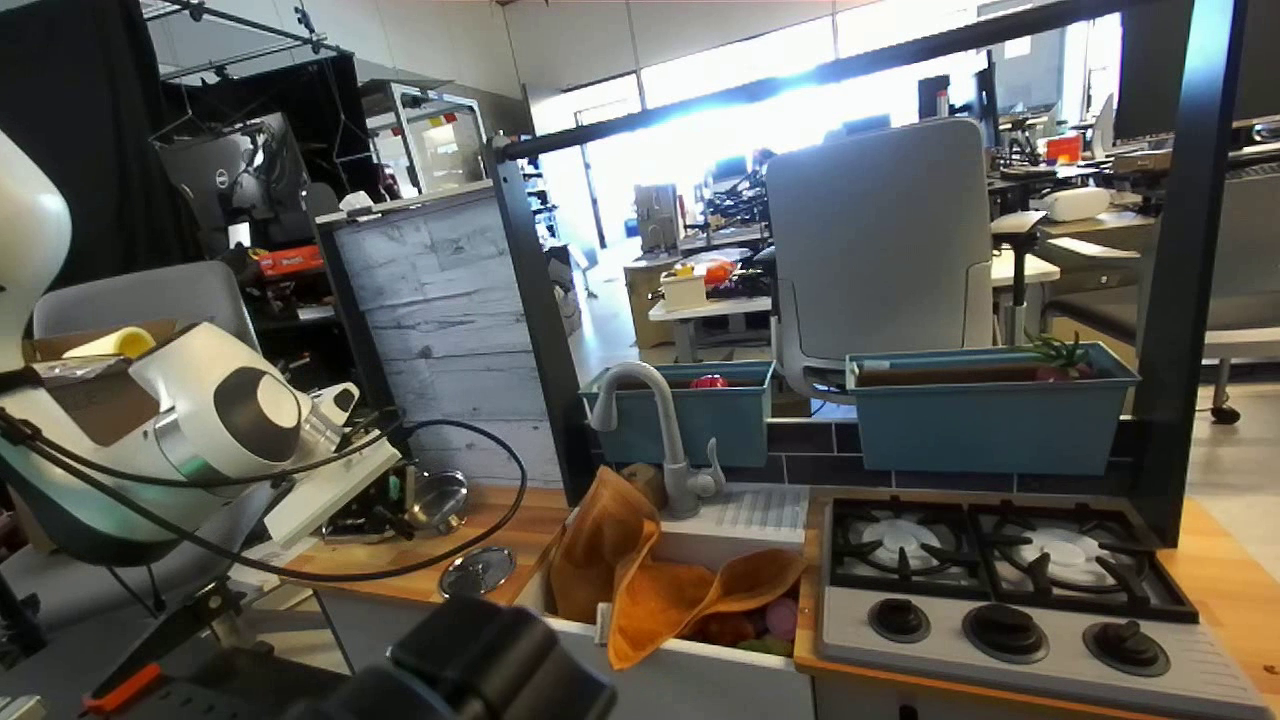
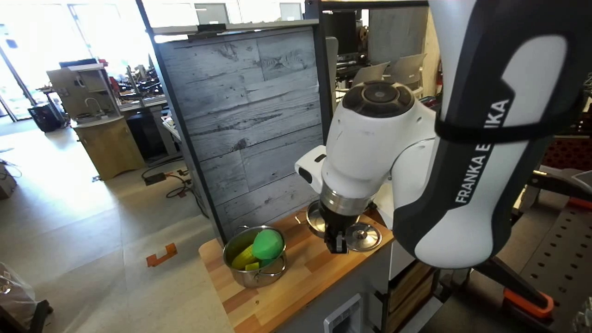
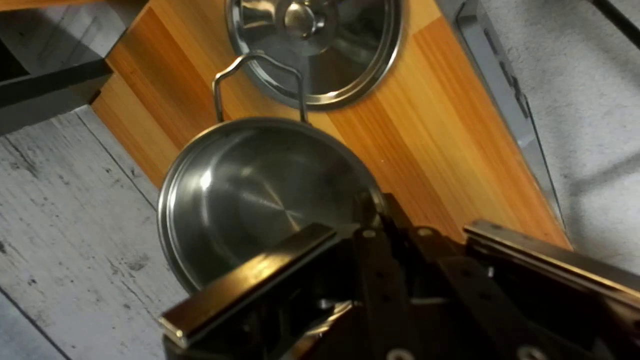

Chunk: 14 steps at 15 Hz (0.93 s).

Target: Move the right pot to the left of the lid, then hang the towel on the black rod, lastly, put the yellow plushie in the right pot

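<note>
Butcher-block countertop (image 3: 440,145); the Panda arm (image 2: 365,148), bent, its wrist directed downward; the Robotiq gripper (image 2: 339,246), closed on the rim of the small steel pot (image 3: 245,195), left of centre in the wrist view; lid (image 3: 330,65), upper centre.

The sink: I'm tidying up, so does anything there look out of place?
Yes: in an exterior view, the towel lies rumpled across the sink, one corner drooping over its front edge, rather than folded or hung neatly.

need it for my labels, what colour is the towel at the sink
The towel is orange, browner on its shaded side; it shows best in an exterior view.
</note>
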Motion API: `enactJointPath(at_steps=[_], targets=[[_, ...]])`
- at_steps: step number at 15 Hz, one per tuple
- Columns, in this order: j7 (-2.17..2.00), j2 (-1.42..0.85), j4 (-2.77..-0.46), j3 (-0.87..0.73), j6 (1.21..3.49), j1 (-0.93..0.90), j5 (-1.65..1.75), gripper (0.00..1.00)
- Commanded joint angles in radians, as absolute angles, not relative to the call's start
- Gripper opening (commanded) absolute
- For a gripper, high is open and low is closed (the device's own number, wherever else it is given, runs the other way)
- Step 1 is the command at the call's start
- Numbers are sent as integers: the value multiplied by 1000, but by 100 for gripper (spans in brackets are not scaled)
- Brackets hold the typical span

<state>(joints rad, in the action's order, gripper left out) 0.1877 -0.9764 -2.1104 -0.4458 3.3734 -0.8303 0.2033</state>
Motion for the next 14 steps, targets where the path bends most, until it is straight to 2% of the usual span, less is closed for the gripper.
enactJointPath(at_steps=[1,7,14], targets=[[211,-982,-2068,-415,3268,-843,176,2],[168,-937,-2045,-330,3024,-799,236,2],[140,-935,-2041,-291,3012,-769,267,2]])
